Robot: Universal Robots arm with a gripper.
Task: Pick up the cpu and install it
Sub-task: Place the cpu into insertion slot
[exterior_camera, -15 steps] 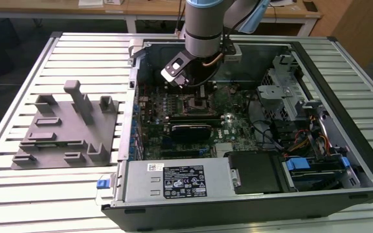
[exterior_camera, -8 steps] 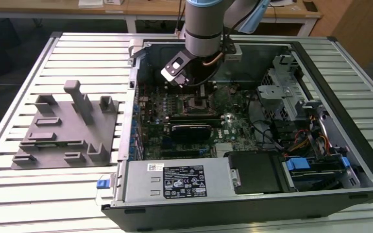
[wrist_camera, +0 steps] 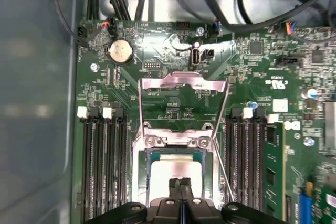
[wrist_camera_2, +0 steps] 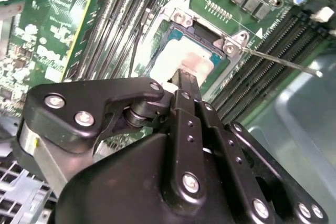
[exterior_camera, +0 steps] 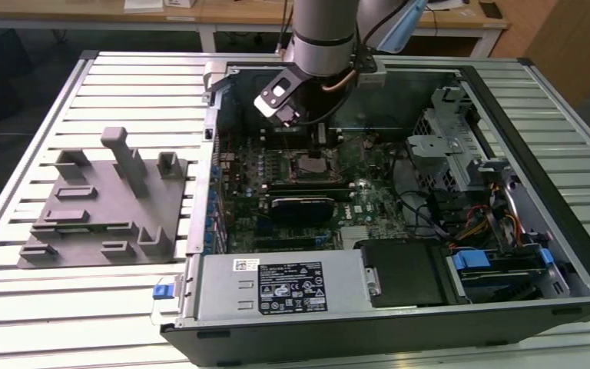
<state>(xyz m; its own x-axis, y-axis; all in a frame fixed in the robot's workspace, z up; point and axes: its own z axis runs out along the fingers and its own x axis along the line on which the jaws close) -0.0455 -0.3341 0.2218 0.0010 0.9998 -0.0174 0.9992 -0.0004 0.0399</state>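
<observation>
The gripper [wrist_camera: 181, 183], fingers pressed together with no gap, hangs with its tips at the cpu [wrist_camera: 170, 167], which lies flat in the open socket [wrist_camera: 140, 153] on the computer's motherboard [wrist_camera: 157, 51].

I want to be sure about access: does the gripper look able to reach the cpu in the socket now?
Probably yes. The socket's retention plate is swung open, and the gripper hangs directly over the cpu with nothing between them.
</observation>
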